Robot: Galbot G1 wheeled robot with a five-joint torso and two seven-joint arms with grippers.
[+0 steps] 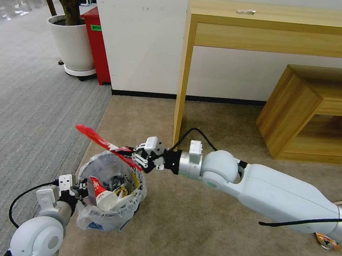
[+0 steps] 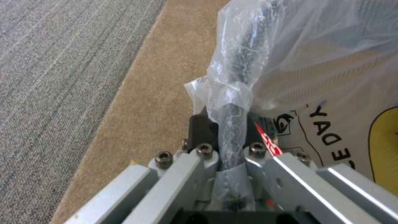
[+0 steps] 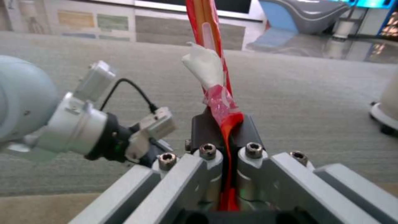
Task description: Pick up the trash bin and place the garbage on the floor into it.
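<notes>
The trash bin (image 1: 107, 213), lined with a crinkled clear bag, sits low at the left and holds several pieces of litter, among them a red-and-white carton and yellow wrappers. My left gripper (image 1: 80, 186) is shut on the bin's rim; in the left wrist view its pads (image 2: 202, 127) pinch the bag-covered rim (image 2: 232, 124). A long red wrapper (image 1: 106, 144) sticks out level just above the bin's far edge, with my right gripper (image 1: 139, 159) shut on its end. The right wrist view shows the red wrapper (image 3: 217, 102) clamped between the dark pads (image 3: 203, 129).
A crushed orange can (image 1: 327, 241) lies on the tan carpet at the right, under my right arm. A tall wooden table (image 1: 266, 21) and a low wooden shelf (image 1: 314, 115) stand behind. A white planter (image 1: 71, 45) and a red box (image 1: 96, 43) stand at the back left.
</notes>
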